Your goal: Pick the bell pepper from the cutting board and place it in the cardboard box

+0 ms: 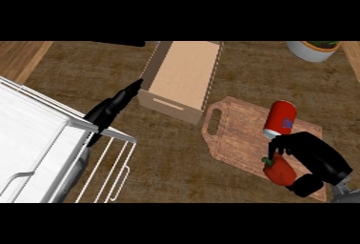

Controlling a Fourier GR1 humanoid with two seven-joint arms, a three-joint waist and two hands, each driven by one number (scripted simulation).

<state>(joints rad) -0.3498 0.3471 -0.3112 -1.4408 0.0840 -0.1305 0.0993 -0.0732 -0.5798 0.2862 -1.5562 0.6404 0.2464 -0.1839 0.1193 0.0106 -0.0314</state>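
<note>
The red bell pepper [280, 174] sits on the cutting board [235, 138], near the right edge of the desk [175, 157]; the right hand [313, 155] is curled round it, fingers on top and thumb below; a red can [281, 119] lies just beside it. The pepper looks light, smooth and a bit slippery, with a hollow body; I think holding its fat middle is best. The cardboard box [172, 106] waits near the far edge; the left hand [112, 107] stays flat and holds nothing.
</note>
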